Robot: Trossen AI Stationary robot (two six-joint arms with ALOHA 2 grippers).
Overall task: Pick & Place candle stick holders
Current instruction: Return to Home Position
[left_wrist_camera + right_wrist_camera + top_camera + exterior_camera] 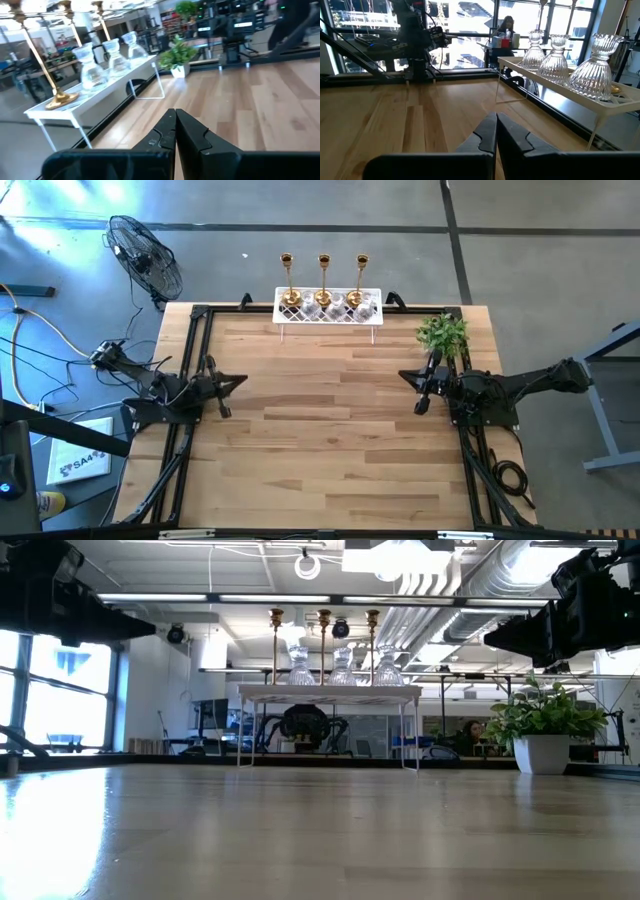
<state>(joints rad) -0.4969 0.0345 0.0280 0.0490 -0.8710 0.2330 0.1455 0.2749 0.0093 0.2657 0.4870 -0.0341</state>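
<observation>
The light wood table [330, 440] lies bare across its whole middle. An open office room shows beyond its far edge.

1. My left gripper [175, 114] sits at the left side of the table. Its fingers are pressed together on nothing, and it points toward the centre.
2. My right gripper [496, 116] mirrors it at the right side, likewise closed and empty.
3. Both arms are folded back over their bases at the table's sides.

The white lattice rack [282, 317] stands at the middle of the far edge, forward and inward of both grippers. It is well apart from each, and neither arm is clearly the nearer. On it stand 3 gold candle stick holders [324, 278] in a row at the back. In front of them, 3 glass candle stick holders [337, 304] form a row on the table side. All 6 are upright, long axes vertical.

No holder remains on the table, so I judge the placing complete. Only settling at rest remains, and that move turns away from the rack.

Clearances: the green plant [443, 333] stands near my right gripper, toward the far right corner. The table's middle offers free room.
</observation>
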